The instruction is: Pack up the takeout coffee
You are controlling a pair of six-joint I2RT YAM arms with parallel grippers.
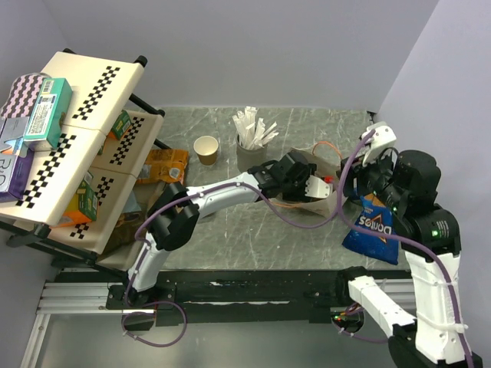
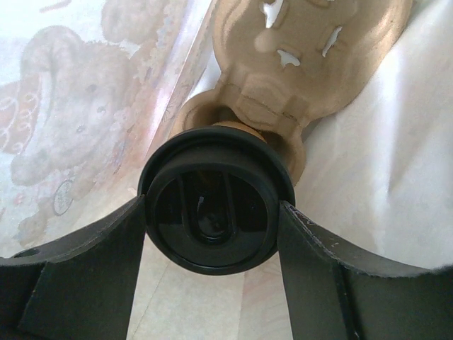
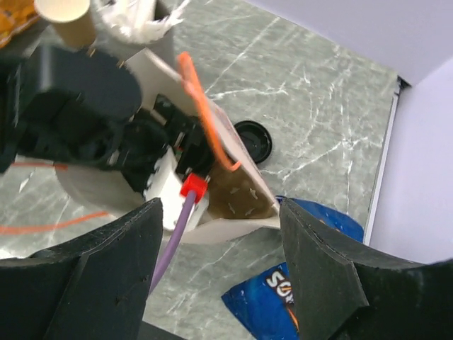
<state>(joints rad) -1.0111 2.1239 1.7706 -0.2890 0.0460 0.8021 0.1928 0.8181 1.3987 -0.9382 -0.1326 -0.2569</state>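
Soft, even light fills the top view; shadows on the desk (image 1: 307, 130) are faint. In the left wrist view the white bag (image 2: 396, 142) glares, washed out, while the left fingers (image 2: 71, 283) and the black lid (image 2: 212, 212) are dark. The right fingers (image 3: 85, 276) blur near the lens.

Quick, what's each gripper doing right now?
Left gripper: closed on the lidded coffee cup.
Right gripper: open, holding nothing.

The blue chip bag (image 1: 374, 230) reads "Doritos"; nothing else is legible.
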